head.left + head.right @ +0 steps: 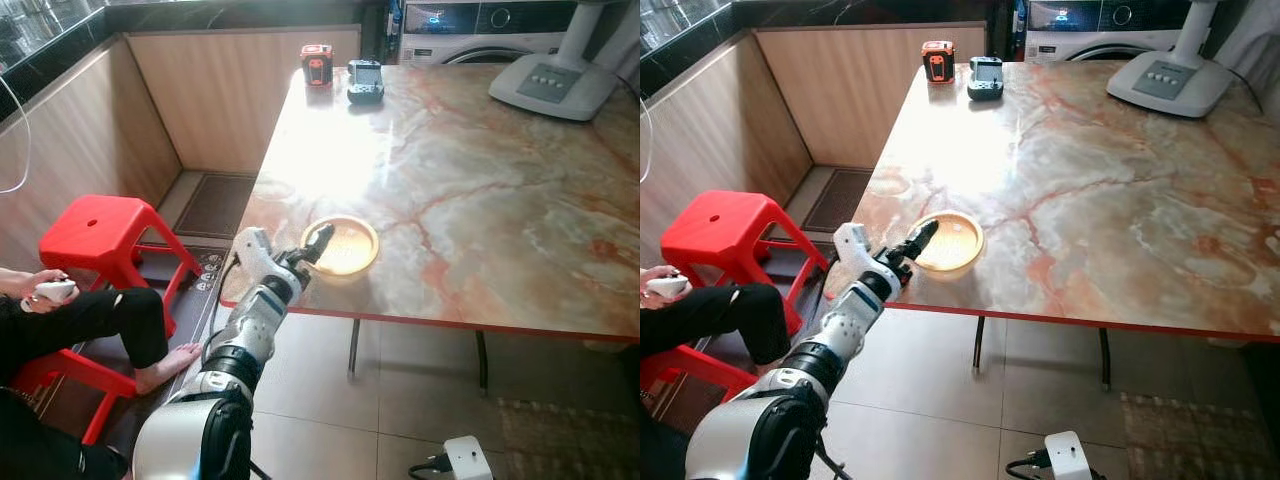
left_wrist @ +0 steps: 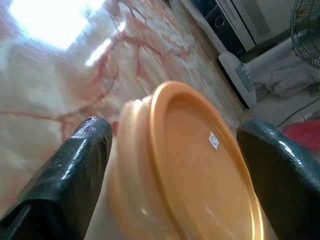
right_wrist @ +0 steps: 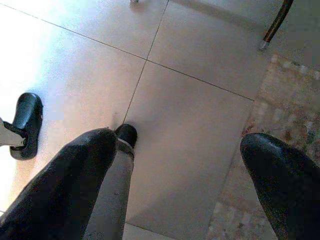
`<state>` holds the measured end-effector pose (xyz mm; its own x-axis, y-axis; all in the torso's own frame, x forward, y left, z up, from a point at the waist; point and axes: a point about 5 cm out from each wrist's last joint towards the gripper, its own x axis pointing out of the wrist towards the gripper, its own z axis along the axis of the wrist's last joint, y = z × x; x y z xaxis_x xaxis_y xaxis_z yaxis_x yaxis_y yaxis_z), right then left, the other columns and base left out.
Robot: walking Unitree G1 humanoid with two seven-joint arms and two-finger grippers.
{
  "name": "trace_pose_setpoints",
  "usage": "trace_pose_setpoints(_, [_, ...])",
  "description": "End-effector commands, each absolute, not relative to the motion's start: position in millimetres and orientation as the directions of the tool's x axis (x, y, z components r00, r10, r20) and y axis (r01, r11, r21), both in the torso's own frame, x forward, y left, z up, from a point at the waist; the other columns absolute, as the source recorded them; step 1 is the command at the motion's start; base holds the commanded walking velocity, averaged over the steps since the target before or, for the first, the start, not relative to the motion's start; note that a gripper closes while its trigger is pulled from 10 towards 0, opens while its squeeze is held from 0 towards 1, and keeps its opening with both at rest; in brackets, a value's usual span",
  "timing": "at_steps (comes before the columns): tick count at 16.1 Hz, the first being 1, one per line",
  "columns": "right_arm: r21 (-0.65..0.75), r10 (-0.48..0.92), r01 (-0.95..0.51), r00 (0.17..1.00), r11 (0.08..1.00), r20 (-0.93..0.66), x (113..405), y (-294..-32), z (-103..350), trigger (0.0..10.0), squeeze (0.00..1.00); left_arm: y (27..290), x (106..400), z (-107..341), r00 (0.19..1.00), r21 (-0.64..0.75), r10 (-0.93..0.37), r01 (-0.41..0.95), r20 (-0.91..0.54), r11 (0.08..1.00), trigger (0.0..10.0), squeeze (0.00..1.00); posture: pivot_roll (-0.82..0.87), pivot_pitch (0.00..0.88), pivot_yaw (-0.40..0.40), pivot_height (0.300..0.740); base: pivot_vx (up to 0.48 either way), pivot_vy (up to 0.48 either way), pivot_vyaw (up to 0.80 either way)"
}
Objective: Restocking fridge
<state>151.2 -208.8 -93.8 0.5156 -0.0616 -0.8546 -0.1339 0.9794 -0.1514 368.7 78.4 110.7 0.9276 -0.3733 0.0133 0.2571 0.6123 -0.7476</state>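
Both eye views look down on the worktop [image 1: 480, 190]. Left wrist view sits close over it; right wrist faces the floor [image 3: 190, 115].

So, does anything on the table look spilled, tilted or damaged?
Nothing stands out. The orange container sits flat near the table edge, lid on, with the open left gripper around it. No spill shows.
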Motion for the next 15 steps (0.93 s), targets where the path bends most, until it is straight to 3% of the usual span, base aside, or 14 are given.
trace_pose_setpoints(1, [-0.149, -0.06, -0.138, 0.505, 0.979, -0.861, 148.4, -207.2, -95.3, 10.0, 0.0, 78.0, 369.4, 111.0, 0.927, -0.742, -0.375, 0.259, 0.011, 0.618, 10.0, 0.0, -0.02, 0.066, 0.062, 0.74, 0.0, 0.0, 0.0])
trace_pose_setpoints(11, [-0.15, -0.061, -0.138, 0.505, 0.979, -0.861, 148.3, -207.0, -95.4, 10.0, 0.0, 75.6, 367.6, 105.0, 0.923, -0.728, -0.383, 0.243, -0.029, 0.641, 9.9, 0.0, -0.02, 0.063, 0.064, 0.74, 0.0, 0.0, 0.0])
trace_pose_setpoints(12, [-0.15, -0.06, -0.139, 0.504, 0.979, -0.861, 148.2, -207.0, -95.4, 10.0, 0.0, 75.7, 367.7, 104.9, 0.924, -0.727, -0.382, 0.242, -0.03, 0.643, 8.2, 0.0, -0.02, 0.063, 0.064, 0.74, 0.0, 0.0, 0.0])
trace_pose_setpoints(14, [-0.15, -0.061, -0.139, 0.504, 0.979, -0.862, 148.0, -207.0, -95.5, 10.0, 0.0, 75.4, 367.6, 104.6, 0.925, -0.73, -0.378, 0.235, -0.034, 0.642, 0.0, 0.0, -0.02, 0.065, 0.065, 0.74, 0.0, 0.0, 0.0])
trace_pose_setpoints(15, [-0.15, -0.061, -0.138, 0.504, 0.979, -0.862, 148.0, -206.9, -95.5, 10.0, 0.0, 75.2, 367.6, 104.5, 0.925, -0.731, -0.377, 0.234, -0.035, 0.641, 0.0, 0.0, -0.02, 0.065, 0.066, 0.74, 0.0, 0.0, 0.0])
